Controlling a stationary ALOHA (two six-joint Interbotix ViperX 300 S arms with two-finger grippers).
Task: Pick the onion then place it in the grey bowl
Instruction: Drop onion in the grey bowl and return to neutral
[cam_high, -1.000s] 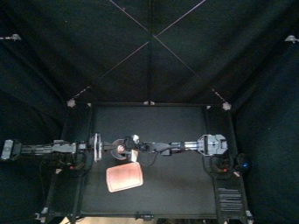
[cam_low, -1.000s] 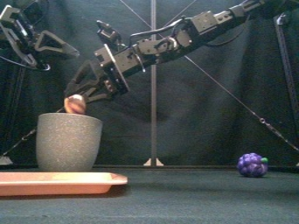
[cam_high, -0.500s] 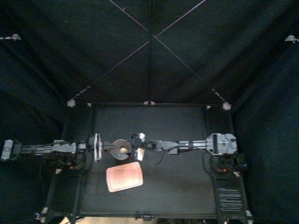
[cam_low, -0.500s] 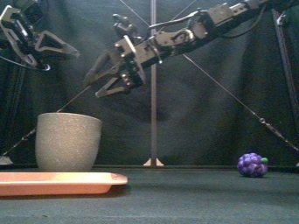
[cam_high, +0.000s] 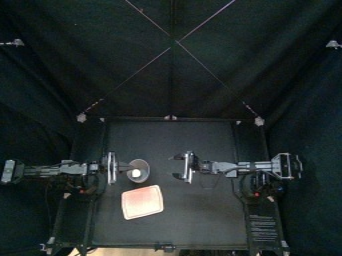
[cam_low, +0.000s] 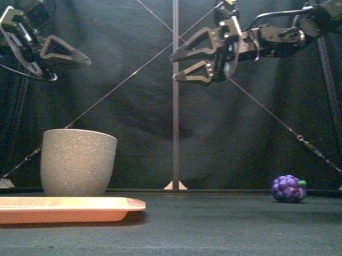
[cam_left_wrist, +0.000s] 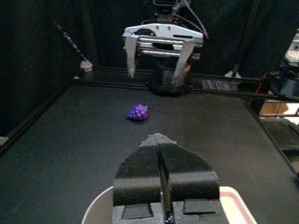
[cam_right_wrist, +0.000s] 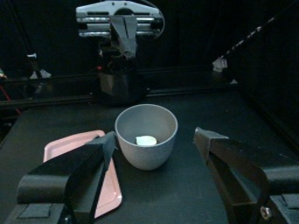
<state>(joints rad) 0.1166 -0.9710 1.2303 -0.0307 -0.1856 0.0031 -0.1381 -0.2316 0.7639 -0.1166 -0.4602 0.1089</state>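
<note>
No words, numbers, labels or signs can be read anywhere. The tall grey speckled cup (cam_low: 78, 160) on the left, the flat pink tray (cam_low: 67, 207) near it and the purple toy grapes (cam_low: 287, 187) on the right are all plain.

Top looks down on the table (cam_high: 201, 200), front sits level near the cup (cam_low: 78, 160), which the right wrist also sees.

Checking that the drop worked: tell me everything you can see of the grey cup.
The grey cup is tall, speckled and stone-like, slightly wider at its rim. It stands upright on the left of the table, just behind the pink tray. The onion lies at its bottom. No jaws touch it.
</note>
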